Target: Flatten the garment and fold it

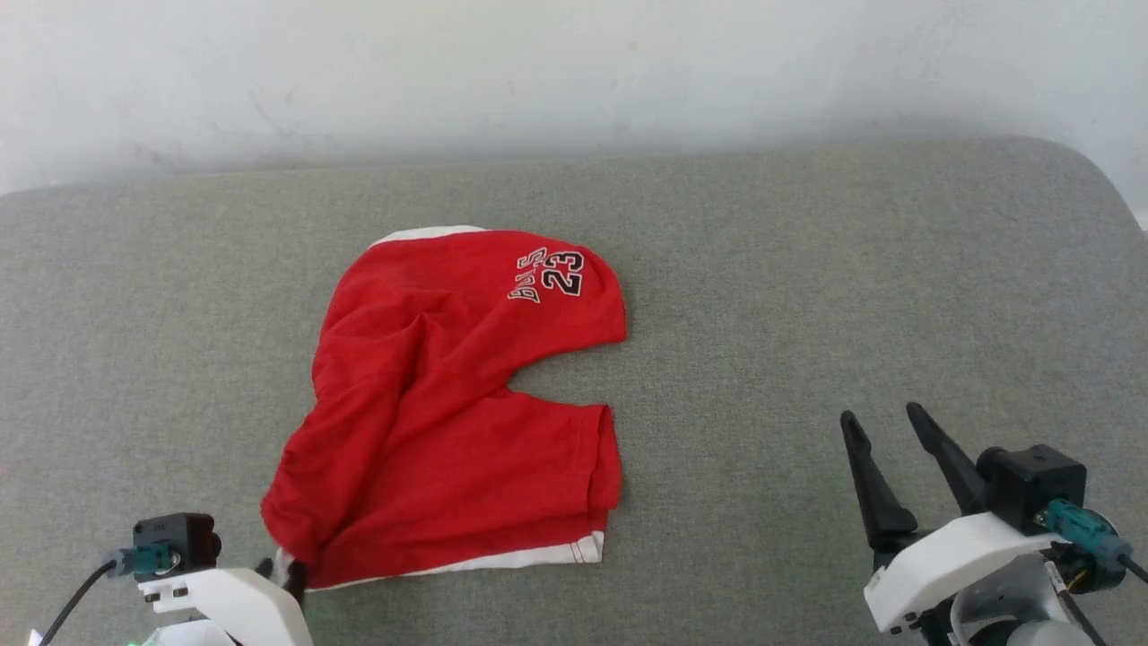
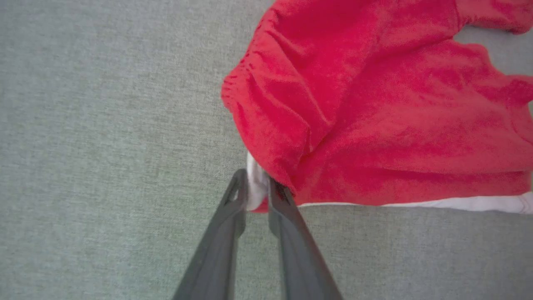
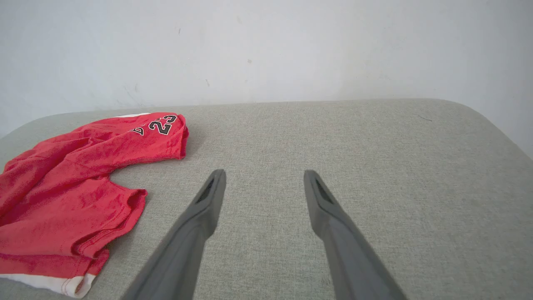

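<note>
The garment (image 1: 448, 404), red shorts with a white side stripe and a "23" print at the far leg, lies crumpled on the grey cushion. My left gripper (image 1: 285, 574) sits at its near left corner. In the left wrist view my left gripper (image 2: 258, 189) is opening around a bunched white and red corner of the garment (image 2: 374, 104). My right gripper (image 1: 883, 426) hovers open over bare cushion to the right of the shorts. In the right wrist view my right gripper (image 3: 264, 177) has nothing between its fingers, and the garment (image 3: 70, 196) lies off to the left.
The grey cushion (image 1: 807, 269) runs wide on both sides of the shorts. A white wall (image 1: 574, 72) stands behind its far edge. The cushion's right end curves away at the far right corner.
</note>
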Robot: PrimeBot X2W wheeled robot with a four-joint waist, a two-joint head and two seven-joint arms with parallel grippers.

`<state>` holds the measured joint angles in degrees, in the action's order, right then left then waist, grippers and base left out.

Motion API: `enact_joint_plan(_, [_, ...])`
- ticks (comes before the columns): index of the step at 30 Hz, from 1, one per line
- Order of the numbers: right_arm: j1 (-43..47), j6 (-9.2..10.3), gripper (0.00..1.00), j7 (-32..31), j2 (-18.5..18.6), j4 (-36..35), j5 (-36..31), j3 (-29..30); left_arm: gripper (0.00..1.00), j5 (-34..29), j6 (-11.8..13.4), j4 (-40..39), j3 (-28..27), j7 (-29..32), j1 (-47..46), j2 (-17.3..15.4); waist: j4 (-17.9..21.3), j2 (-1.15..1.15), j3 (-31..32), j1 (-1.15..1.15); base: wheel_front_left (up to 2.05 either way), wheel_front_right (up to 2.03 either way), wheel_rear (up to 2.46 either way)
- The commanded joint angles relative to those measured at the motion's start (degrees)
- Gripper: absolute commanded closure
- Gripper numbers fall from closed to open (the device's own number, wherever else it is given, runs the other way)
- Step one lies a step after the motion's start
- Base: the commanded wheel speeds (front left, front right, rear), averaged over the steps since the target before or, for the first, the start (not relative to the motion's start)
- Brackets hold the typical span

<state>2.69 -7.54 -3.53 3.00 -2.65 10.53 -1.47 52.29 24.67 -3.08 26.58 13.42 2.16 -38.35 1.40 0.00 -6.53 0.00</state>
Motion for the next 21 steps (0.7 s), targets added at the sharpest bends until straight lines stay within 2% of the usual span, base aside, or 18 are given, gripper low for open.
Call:
enact_joint_plan(1, [0.7,0.05,0.00,-0.1,-0.1,-0.3,-0.3,-0.2,0.00,0.0,-0.4,0.2,-0.5,-0.9,0.0,0.4,-0.1,0.00,0.5,0.00,0.00,0.00,0.00])
enact_joint_plan(10, [3.1,0.05,0.00,-3.2,-0.1,0.1,0.4,-3.6,0.00,-5.8,-0.6,-0.7,-2.2,-15.6,0.0,3.6,-1.5,0.00,3.8,0.00,0.00,0.00,0.00])
enact_joint_plan(16, [2.0,0.05,0.00,-12.2,0.1,4.6,3.2,-10.6,0.00,-10.0,-2.5,0.4,-1.0,-24.7,-0.1,6.0,-2.8,0.00,4.3,0.00,0.00,0.00,0.00])
enact_joint_plan(21, [-3.4,0.05,0.00,-18.2,1.3,10.6,6.6,-16.8,0.00,-15.1,-3.5,0.0,-0.6,-27.9,-1.6,8.3,-5.5,0.00,3.4,0.00,0.00,0.00,0.00])
